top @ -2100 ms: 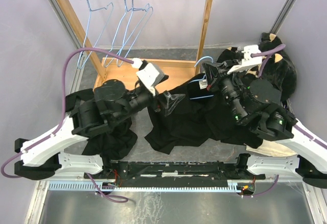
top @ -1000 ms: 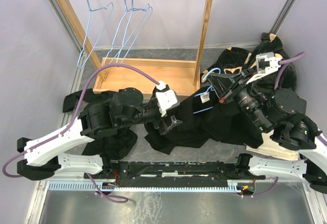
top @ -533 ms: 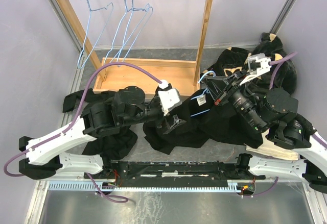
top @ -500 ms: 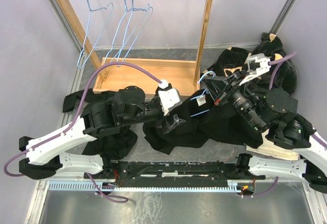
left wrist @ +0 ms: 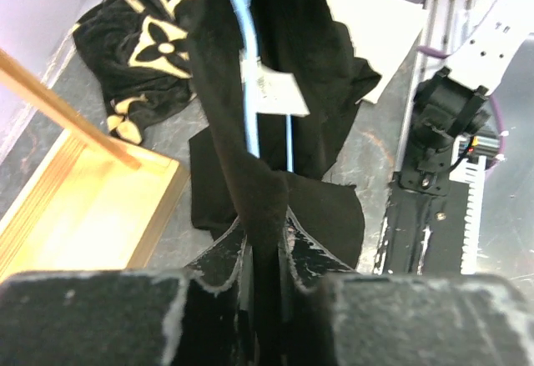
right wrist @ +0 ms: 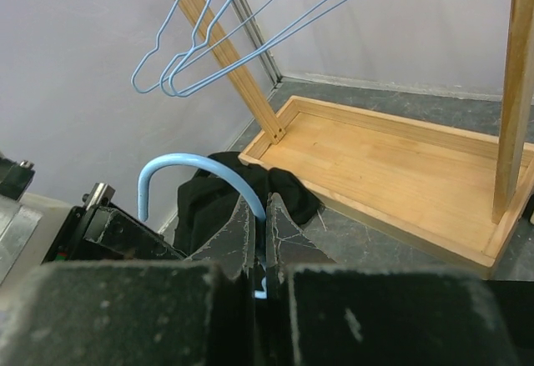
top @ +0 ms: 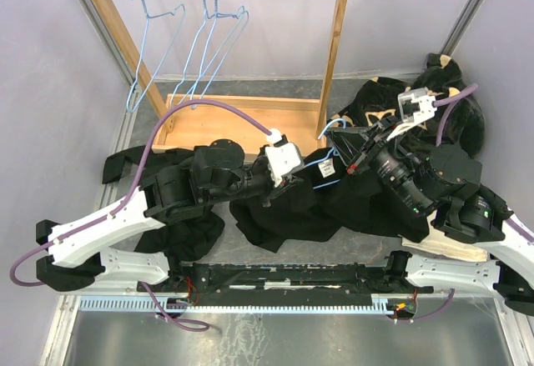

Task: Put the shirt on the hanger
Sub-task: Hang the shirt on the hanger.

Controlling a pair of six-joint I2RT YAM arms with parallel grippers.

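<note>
The black shirt hangs and bunches between the arms, its white tag near the collar. A light-blue hanger runs inside the collar, with only its hook and short stretches of wire showing. My right gripper is shut on the hanger just below the hook, as the right wrist view shows. My left gripper is shut on a fold of the shirt below the tag. In the left wrist view the jaws pinch the cloth, and the hanger's blue wires run up behind it.
A wooden rack stands at the back with several spare blue hangers on its bar. The black plush garment with tan flowers lies at the back right. Another black garment lies under my left arm. A white sheet sits under the right arm.
My left gripper has moved right toward the collar and closed on the shirt's cloth. The right gripper with the hanger has shifted slightly left.
</note>
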